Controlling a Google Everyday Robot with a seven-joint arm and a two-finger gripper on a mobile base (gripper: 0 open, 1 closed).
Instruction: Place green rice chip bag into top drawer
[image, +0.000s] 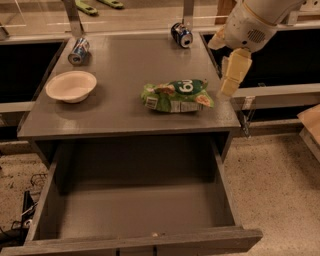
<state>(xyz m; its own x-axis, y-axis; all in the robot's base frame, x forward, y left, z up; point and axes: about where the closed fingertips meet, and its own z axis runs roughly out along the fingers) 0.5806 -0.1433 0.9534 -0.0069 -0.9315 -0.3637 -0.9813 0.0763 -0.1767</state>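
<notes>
We are hovering the gripper (230, 89), fully open, just right of the green rice chip bag (175, 96) lying lengthwise left-to-right on the worktop (125, 65) above the open top drawer (135, 210).

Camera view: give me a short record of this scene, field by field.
claw: raised by the table's right edge, right of the bag, not touching it
green rice chip bag: lying on the table, right of centre
top drawer: pulled open below the tabletop, bag not inside
white bowl: upright, left side of the table
left can: back left corner
right can: back edge, towards the right
</notes>
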